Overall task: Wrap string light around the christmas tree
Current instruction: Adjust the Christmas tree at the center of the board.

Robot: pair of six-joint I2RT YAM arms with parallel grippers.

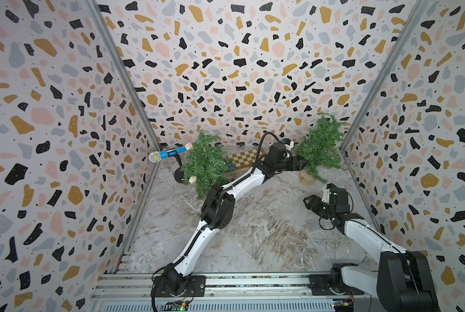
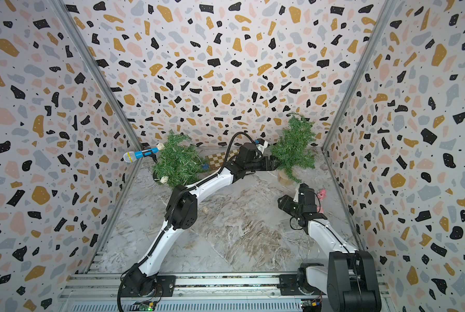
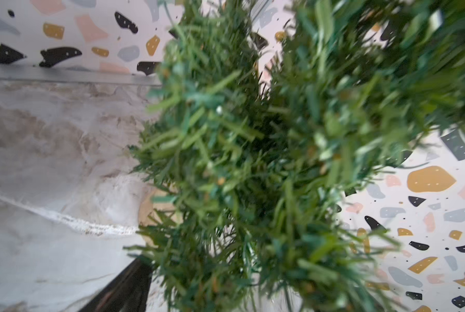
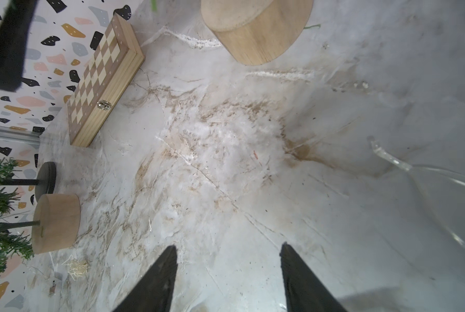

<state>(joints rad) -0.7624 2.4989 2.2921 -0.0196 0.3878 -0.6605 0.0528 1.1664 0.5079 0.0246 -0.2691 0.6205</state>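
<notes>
Terrazzo walls, marble counter (image 1: 266,229). Right tree (image 1: 320,146) stands on a wood base (image 1: 307,178) in the far right corner; second tree (image 1: 207,162) at far left, mic (image 1: 166,154) beside it, chessboard (image 1: 243,159) at the back wall between them. My left hand (image 1: 301,164) reaches across into the right tree's lower branches: fingers (image 3: 123,286) spread wide, needles fill the wrist view, can't tell if it pinches any. My right hand (image 4: 228,245) hovers over bare counter in front of that base, fingers apart, nothing between them. String light (image 4: 388,159) lies in loose clear loops on the counter by my right arm, clear box (image 1: 313,224) near it.
</notes>
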